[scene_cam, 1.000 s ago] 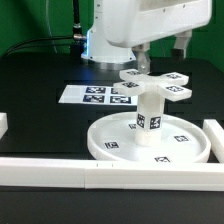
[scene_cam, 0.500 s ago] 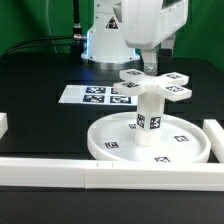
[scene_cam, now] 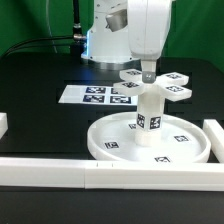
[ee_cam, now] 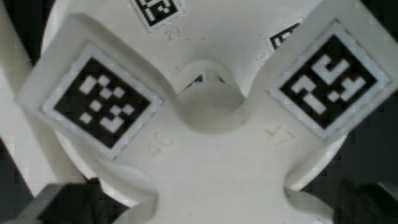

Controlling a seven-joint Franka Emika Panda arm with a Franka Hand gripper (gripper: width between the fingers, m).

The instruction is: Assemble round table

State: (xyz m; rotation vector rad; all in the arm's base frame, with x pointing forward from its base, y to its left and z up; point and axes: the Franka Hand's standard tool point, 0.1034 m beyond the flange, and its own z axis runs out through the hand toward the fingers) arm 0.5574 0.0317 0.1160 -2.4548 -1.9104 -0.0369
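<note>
The white rimmed disc (scene_cam: 112, 150) lies on the black table. The short post (scene_cam: 148, 118) stands upright in its central hub. The cross-shaped foot (scene_cam: 172, 88) sits on top of the post, its arms carrying square markers. My gripper (scene_cam: 148, 70) hangs straight above the foot's centre, fingertips just at its top. In the wrist view the foot (ee_cam: 205, 110) fills the picture, and dark finger pads (ee_cam: 86, 196) show far apart on either side of its centre. The gripper (ee_cam: 214, 205) is open and holds nothing.
The marker board (scene_cam: 95, 95) lies flat behind the disc on the exterior view's left. Long white border bars (scene_cam: 60, 172) run along the front, with short ones at both sides (scene_cam: 213, 135). The robot base (scene_cam: 100, 40) stands at the back.
The gripper has swung toward the exterior view's left and turned about its axis, ending centred over the foot and slightly lower. The table parts have not moved.
</note>
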